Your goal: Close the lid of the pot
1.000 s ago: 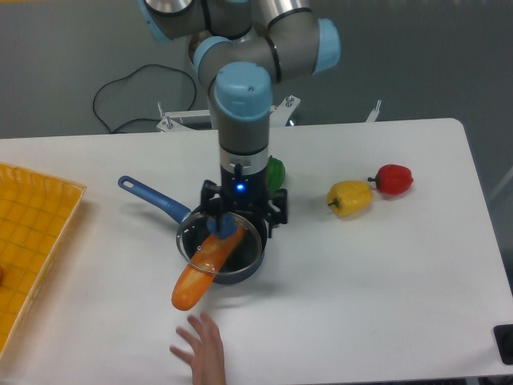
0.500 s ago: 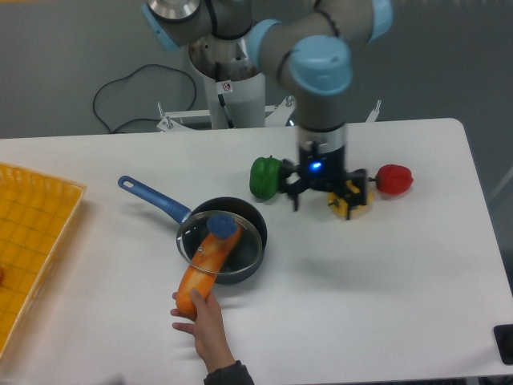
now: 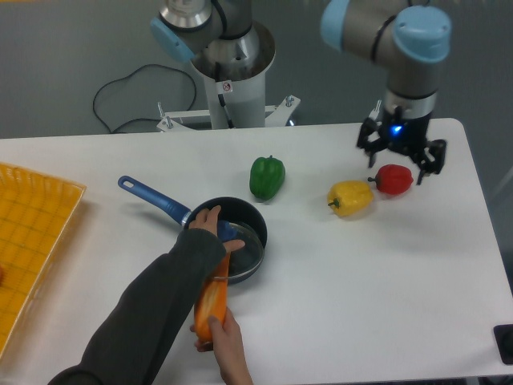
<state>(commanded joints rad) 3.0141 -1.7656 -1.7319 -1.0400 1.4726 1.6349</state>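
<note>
The pot (image 3: 250, 215) is a small dark saucepan left of the table's middle, its long blue handle (image 3: 151, 196) pointing back-left. The glass lid (image 3: 247, 252) rests tilted on the pot's front rim. A person's hand (image 3: 206, 218) covers most of the lid's blue knob. A long orange vegetable (image 3: 210, 303) sticks out from under the lid toward the front, held by a second hand (image 3: 223, 341). My gripper (image 3: 401, 154) is far to the right, open, hovering well above a red pepper (image 3: 394, 179), holding nothing.
A green pepper (image 3: 267, 176) stands just behind the pot. A yellow pepper (image 3: 350, 197) lies beside the red one. A yellow mesh tray (image 3: 32, 233) sits at the left edge. The person's dark sleeve (image 3: 140, 321) crosses the front of the table. The arm's base (image 3: 228, 88) is at the back.
My gripper has swung from over the pot to the far right, above the red pepper. A person's arm reached in; one hand now grips the lid knob, the other the orange vegetable.
</note>
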